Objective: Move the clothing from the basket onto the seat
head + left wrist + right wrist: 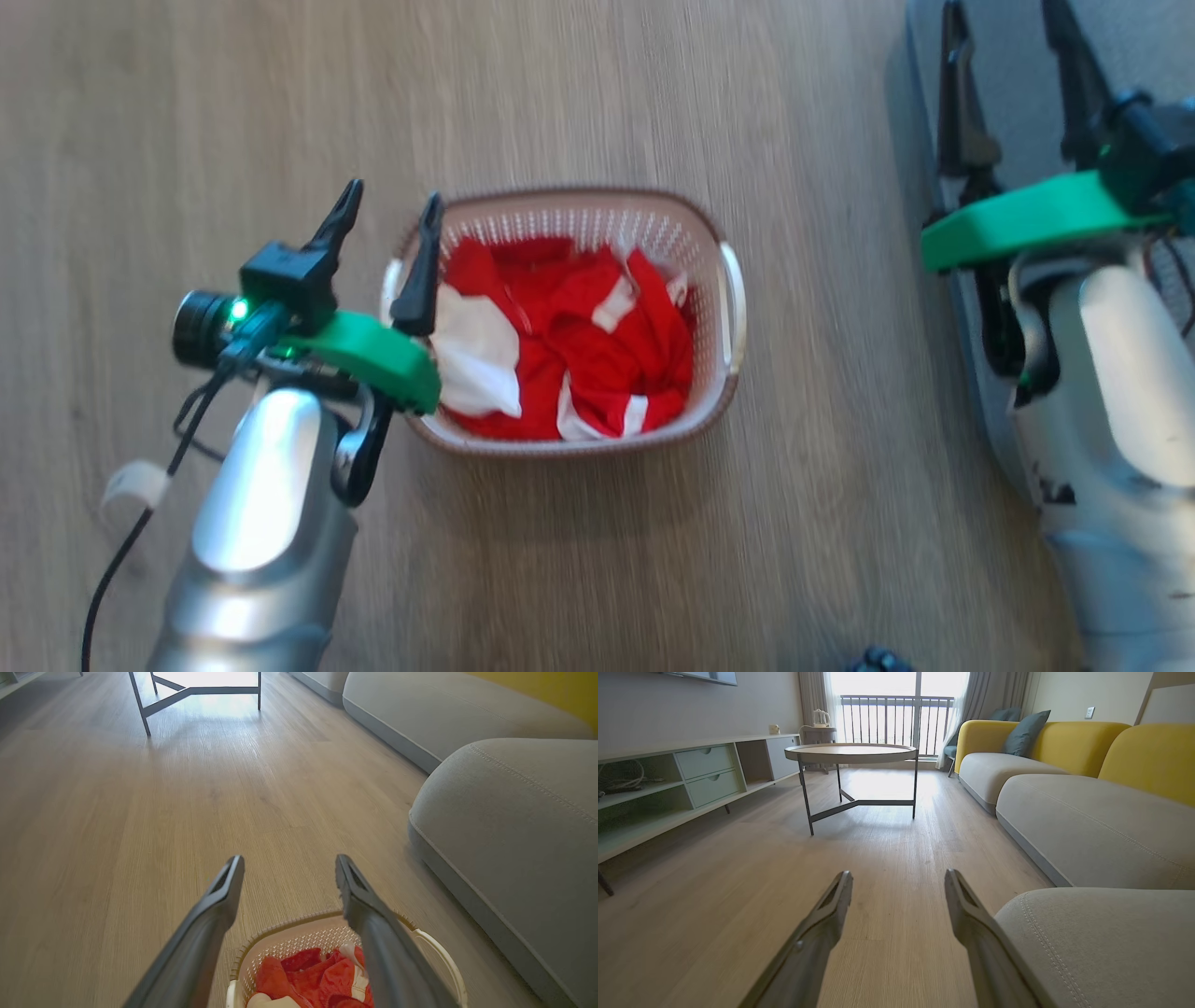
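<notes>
While my left gripper (pixel 392 196) hangs open and empty over the basket's (pixel 733 308) left rim, all the clothing (pixel 579 317) lies inside it on the floor (pixel 653 93). Right gripper (pixel 1004 28) is open and empty at the seat's (pixel 1158 37) edge. Both arms are moving.

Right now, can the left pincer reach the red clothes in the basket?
Probably yes. The left pincer is open by the rim of the basket, and the clothing lies uncovered inside, with nothing in between.

Left tool (pixel 392 196): fingers apart, empty, pointing up head view. Right tool (pixel 1004 23): fingers apart, empty, same heading.
</notes>
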Available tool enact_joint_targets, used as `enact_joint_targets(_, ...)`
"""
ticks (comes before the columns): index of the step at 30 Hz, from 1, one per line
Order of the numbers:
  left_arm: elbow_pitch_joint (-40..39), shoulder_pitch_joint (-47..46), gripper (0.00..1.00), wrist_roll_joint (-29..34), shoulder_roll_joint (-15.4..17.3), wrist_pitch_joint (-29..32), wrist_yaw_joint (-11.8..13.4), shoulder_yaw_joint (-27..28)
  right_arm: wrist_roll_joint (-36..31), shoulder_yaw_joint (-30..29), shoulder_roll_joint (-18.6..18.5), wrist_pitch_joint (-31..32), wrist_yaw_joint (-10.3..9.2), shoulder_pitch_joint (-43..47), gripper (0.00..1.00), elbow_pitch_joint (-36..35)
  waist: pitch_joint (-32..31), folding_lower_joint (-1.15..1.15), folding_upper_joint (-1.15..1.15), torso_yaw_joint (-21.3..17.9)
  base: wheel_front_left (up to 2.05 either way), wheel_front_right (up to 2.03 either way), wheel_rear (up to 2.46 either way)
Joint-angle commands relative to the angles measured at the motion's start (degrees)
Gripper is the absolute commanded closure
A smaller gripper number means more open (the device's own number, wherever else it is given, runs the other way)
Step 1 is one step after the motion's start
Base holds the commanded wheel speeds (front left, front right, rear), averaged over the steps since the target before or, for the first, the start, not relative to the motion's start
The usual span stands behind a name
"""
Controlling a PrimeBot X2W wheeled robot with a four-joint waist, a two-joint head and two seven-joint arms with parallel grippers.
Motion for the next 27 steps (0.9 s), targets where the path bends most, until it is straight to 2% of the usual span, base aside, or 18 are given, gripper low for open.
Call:
enact_joint_targets(1, -1.1, -2.1, 0.0, -0.5, 0.7, -0.5, -0.4, 0.7, -0.7, 0.3, 0.8, -0.7, 0.41, -1.7, 0.0, -2.7, 4.8, -0.01, 0.0, -1.4, 0.0, 0.0, 0.0)
enact_joint_targets(8, 1.7, -5.3, 0.0, -1.5, 1.1, -0.5, -0.4, -4.0, -1.4, -0.1, 1.8, -0.7, 0.41, -4.8, 0.0, -6.7, 11.8, -0.01, 0.0, -2.6, 0.0, 0.0, 0.0)
enact_joint_targets(16, 9.7, -10.8, 0.0, -6.0, 3.1, -0.5, -0.4, -13.1, -1.9, 0.2, 2.9, -0.7, 0.41, -9.2, 0.0, -10.4, 19.1, -0.01, 0.0, -5.1, 0.0, 0.0, 0.0)
enact_joint_targets(23, 14.3, -16.8, 0.0, -6.7, 4.6, -0.5, -0.4, -19.0, -1.7, 1.3, 4.2, -0.7, 0.41, -10.7, 0.0, -11.7, 24.0, -0.01, 0.0, -7.5, 0.0, 0.0, 0.0)
enact_joint_targets(27, 19.4, -21.1, 0.0, -6.8, 5.4, -0.5, -0.4, -22.4, -1.3, 1.9, 5.0, -0.7, 0.41, -10.9, 0.0, -12.4, 27.2, -0.01, 0.0, -9.5, 0.0, 0.0, 0.0)
